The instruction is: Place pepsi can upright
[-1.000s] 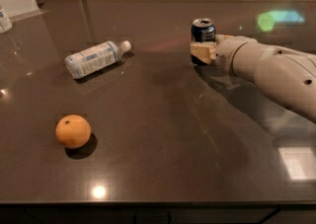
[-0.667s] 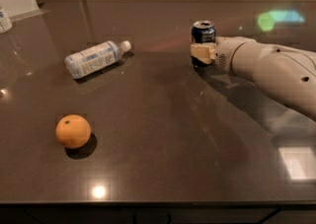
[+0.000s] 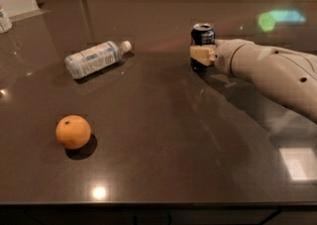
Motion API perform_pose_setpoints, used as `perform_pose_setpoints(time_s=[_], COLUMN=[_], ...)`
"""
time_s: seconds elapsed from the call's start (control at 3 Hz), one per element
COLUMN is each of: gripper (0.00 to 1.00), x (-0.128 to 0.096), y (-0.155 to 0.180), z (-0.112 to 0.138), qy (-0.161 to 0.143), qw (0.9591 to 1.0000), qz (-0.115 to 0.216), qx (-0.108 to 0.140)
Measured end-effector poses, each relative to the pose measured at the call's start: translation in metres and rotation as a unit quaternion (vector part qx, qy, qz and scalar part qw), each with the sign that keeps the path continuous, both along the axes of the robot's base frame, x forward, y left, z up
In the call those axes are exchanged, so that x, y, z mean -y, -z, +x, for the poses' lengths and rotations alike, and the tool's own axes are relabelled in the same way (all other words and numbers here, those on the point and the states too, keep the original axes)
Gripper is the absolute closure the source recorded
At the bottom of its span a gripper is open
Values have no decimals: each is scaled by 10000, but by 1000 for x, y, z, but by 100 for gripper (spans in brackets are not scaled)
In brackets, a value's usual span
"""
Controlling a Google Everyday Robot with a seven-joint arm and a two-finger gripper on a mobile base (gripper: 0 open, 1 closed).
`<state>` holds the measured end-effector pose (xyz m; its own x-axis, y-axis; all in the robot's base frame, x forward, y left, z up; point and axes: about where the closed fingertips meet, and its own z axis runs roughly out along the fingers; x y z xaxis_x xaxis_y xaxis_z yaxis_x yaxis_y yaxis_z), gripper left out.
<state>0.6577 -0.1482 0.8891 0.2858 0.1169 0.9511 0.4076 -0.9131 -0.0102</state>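
1. The pepsi can (image 3: 203, 34) stands upright toward the far right of the table (image 3: 163, 169).
2. My tool (image 3: 200, 54) sits against its lower body; I cannot tell if it grips.
3. 1 capped bottle (image 3: 94, 59) lies sideways, well left.
4. 1 orange (image 3: 73, 132) sits front-left.

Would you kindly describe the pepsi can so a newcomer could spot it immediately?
On the dark table, follow the cream robot arm to its gripper near the back. The pepsi can stands upright there: small, dark blue, silver-topped, unlike the lying clear bottle and the orange.
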Motion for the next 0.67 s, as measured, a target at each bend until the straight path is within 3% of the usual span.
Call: perform_pose_setpoints(time_s=[0.67], gripper=[36], x=[-1], y=[5], z=[-2], qy=[-4], qw=[9999], qz=[37], qx=[125])
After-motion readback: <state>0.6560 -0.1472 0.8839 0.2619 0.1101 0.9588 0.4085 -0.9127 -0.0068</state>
